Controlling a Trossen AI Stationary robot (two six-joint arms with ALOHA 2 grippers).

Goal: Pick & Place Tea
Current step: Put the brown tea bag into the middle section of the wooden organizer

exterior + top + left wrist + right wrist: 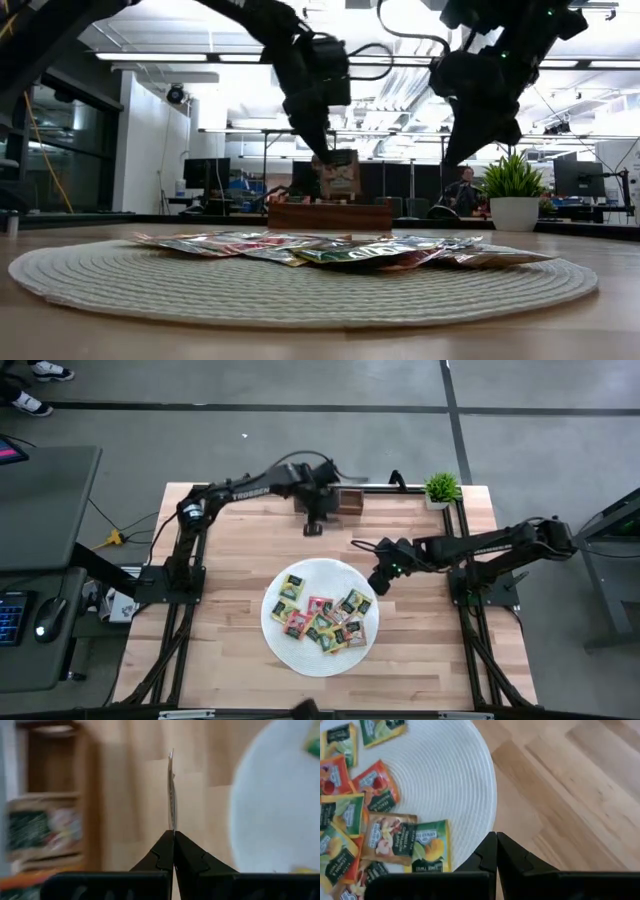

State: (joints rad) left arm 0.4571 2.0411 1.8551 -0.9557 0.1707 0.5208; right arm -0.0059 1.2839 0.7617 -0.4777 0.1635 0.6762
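Observation:
Several tea packets in red, orange, yellow and green lie flat on a round white woven mat at the table's middle. One more tea packet hangs from my left gripper, which is shut on it just in front of the brown wooden tray at the far edge. The tray holds packets in more than one compartment. My right gripper is shut and bare, hovering over the mat's far right rim. My left gripper pinches the tea packet by its upper edge between the tips of its two fingers. The fingers slant down from above. The packet shows edge-on past the fingertips and hangs below them, clear of the table and the tray.
A small potted plant stands at the far right corner, beside the tray. Bare wooden tabletop lies between the mat and the tray. Cables and a desk stand beyond the table's left edge.

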